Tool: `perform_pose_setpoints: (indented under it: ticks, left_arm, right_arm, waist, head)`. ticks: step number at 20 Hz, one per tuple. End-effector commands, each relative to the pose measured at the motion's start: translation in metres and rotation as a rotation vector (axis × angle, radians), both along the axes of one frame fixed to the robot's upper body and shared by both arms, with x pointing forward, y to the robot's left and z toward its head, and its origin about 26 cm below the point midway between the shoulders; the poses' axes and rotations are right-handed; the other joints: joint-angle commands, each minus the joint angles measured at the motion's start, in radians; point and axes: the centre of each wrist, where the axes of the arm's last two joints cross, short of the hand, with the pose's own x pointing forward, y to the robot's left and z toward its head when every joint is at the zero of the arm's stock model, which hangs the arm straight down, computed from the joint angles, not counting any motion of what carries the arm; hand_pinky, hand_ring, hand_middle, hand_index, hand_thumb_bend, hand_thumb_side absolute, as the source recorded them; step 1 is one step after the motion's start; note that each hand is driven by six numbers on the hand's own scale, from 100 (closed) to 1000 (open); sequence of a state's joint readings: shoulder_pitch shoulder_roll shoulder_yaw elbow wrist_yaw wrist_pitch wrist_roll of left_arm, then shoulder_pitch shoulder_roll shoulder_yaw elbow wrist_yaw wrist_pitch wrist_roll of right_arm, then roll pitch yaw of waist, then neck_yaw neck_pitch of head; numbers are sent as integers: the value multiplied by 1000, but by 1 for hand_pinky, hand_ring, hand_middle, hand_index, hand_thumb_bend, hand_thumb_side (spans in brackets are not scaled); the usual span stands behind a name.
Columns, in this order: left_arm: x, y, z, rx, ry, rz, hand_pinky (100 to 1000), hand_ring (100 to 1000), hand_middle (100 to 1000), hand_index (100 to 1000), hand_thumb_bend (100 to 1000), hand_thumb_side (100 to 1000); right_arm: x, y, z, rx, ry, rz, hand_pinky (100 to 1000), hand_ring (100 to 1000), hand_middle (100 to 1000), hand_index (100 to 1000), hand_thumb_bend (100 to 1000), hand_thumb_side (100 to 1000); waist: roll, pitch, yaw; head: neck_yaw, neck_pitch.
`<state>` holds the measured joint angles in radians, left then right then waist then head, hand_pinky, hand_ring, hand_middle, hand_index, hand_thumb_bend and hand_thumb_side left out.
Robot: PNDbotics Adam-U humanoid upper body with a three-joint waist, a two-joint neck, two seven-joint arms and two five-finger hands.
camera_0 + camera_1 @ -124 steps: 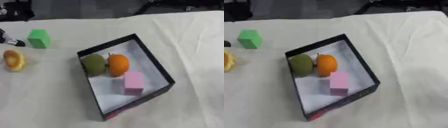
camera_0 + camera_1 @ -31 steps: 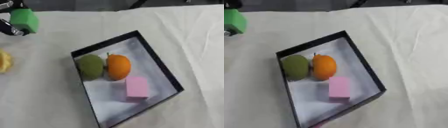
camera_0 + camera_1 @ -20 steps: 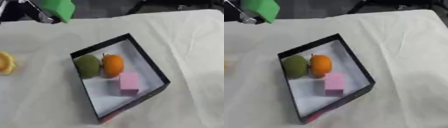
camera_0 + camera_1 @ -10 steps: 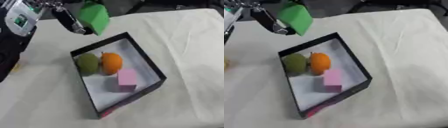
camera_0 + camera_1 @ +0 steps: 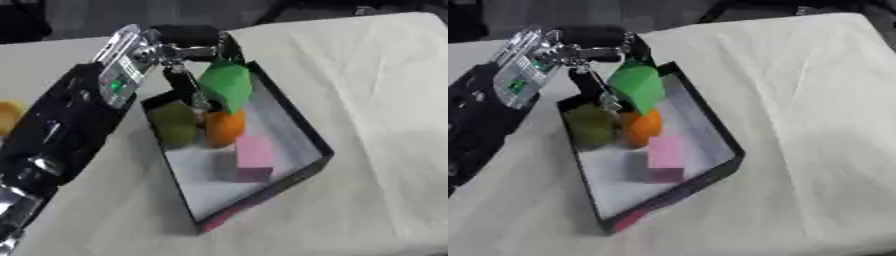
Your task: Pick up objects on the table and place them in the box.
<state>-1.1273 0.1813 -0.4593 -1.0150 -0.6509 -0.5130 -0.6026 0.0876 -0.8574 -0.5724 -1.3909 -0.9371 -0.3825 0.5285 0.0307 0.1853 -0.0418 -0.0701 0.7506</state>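
My left hand (image 5: pixel 188 60) reaches in from the left and is shut on a green block (image 5: pixel 227 86), which it holds in the air over the far part of the black box (image 5: pixel 302 134). Inside the box lie a green fruit (image 5: pixel 176 122), an orange (image 5: pixel 224 128) and a pink block (image 5: pixel 255 156) on the white floor. A yellow object (image 5: pixel 8 114) lies at the left edge of the table, partly hidden by my arm. My right hand shows in neither view.
A cream cloth (image 5: pixel 376 90) covers the table, with open room to the right of the box. My black and silver left arm (image 5: pixel 66 125) crosses the left side. The table's far edge runs along the top, dark floor beyond it.
My left hand has lifted the green block off the table at the far left and carried it rightward until it hangs over the box. The camera view has shifted too.
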Motion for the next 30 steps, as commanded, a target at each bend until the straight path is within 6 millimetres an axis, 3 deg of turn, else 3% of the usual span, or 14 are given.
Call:
perform_pose_setpoints:
  ticks: [1, 2, 4, 6, 7, 9, 11, 18, 22, 27, 30]
  left_arm:
    - [2, 0, 5, 62, -35, -42, 690, 665, 592, 674, 337, 100]
    - [2, 0, 5, 62, -35, -35, 746, 742, 685, 755, 385, 110]
    - [2, 2, 6, 52, -40, -24, 862, 865, 830, 872, 505, 489]
    - [1, 4, 11, 25, -64, -16, 912, 912, 876, 923, 655, 693]
    - [-1, 5, 15, 9, -82, -14, 916, 914, 874, 927, 732, 723]
    - [-5, 7, 27, -35, -123, -17, 915, 913, 871, 928, 785, 713]
    - [-10, 11, 38, -86, -146, -19, 908, 910, 868, 920, 744, 663]
    - [-19, 41, 65, -220, -133, 29, 857, 873, 833, 881, 497, 469]
    - [-22, 95, 78, -305, -112, 149, 840, 857, 812, 858, 416, 427]
    - [-26, 174, 84, -301, -83, 345, 843, 861, 816, 869, 446, 449]
    - [-32, 212, 84, -276, -65, 433, 842, 862, 816, 870, 472, 468]
  right_arm:
    - [0, -4, 18, -43, -12, -7, 829, 882, 805, 819, 100, 585]
    - [-1, -5, 17, -42, -10, -9, 829, 882, 805, 819, 100, 585]
    - [-1, -5, 16, -42, -7, -11, 829, 882, 805, 819, 100, 585]
    - [-2, -5, 16, -43, -4, -12, 829, 881, 805, 819, 100, 586]
    - [-2, -5, 15, -44, -2, -13, 829, 881, 805, 819, 100, 587]
    - [-3, -5, 14, -42, 4, -16, 829, 881, 805, 819, 100, 588]
    - [-3, -6, 15, -40, 7, -16, 829, 881, 805, 819, 100, 587]
    - [-4, -6, 18, -35, 8, -17, 829, 881, 806, 819, 100, 582]
    - [-7, -8, 18, -34, 5, -29, 829, 880, 806, 819, 100, 579]
    - [-11, -9, 16, -33, 7, -40, 829, 880, 806, 819, 100, 577]
    - [-13, -10, 13, -32, 8, -45, 829, 879, 806, 819, 100, 577]
  waist:
    - [8, -27, -2]
    - [8, -27, -2]
    - [7, -28, -1]
    - [7, -31, 0]
    - [8, -32, 0]
    - [9, -36, 3]
    - [9, -40, 6]
    - [5, -55, 23]
    - [3, -64, 43]
    - [-3, -70, 62]
    - [-9, -71, 69]
  head:
    - [2, 2]
    - [2, 3]
    - [2, 6]
    - [1, 9]
    - [1, 10]
    - [-2, 13]
    - [-4, 15]
    - [-19, 19]
    - [-36, 19]
    - [-53, 19]
    - [-54, 19]
